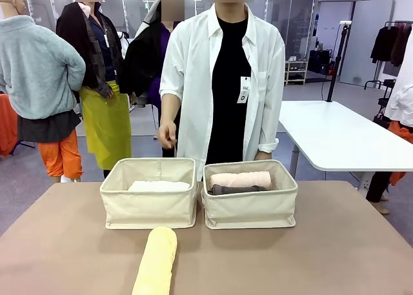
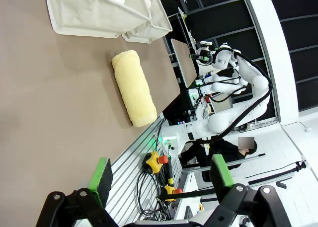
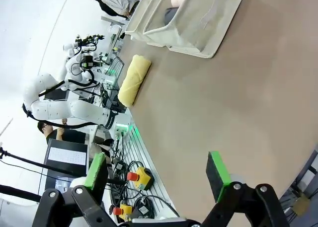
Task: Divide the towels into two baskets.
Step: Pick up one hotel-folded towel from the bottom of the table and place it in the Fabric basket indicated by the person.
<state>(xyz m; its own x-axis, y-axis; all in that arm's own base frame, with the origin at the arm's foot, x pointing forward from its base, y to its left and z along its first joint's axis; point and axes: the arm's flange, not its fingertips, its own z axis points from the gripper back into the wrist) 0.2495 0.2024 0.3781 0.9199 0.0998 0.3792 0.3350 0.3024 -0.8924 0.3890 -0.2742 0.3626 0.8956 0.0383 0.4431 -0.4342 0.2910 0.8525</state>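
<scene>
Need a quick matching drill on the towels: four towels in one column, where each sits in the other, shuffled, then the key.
Towels:
1. white towel
2. yellow towel
3. pink towel
4. grey towel

Places:
A. right basket, far side
B. on the table, in front of the baskets
C. left basket
D. right basket, near side

Pairs: 1-C, 2-B, 3-A, 4-D

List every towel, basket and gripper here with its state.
White towel: in left basket.
Pink towel: in right basket.
Grey towel: in right basket, beside the pink.
Yellow towel: on table, unsorted.
Left basket: upright.
Right basket: upright.
Left gripper: open, empty.
Right gripper: open, empty.
</scene>
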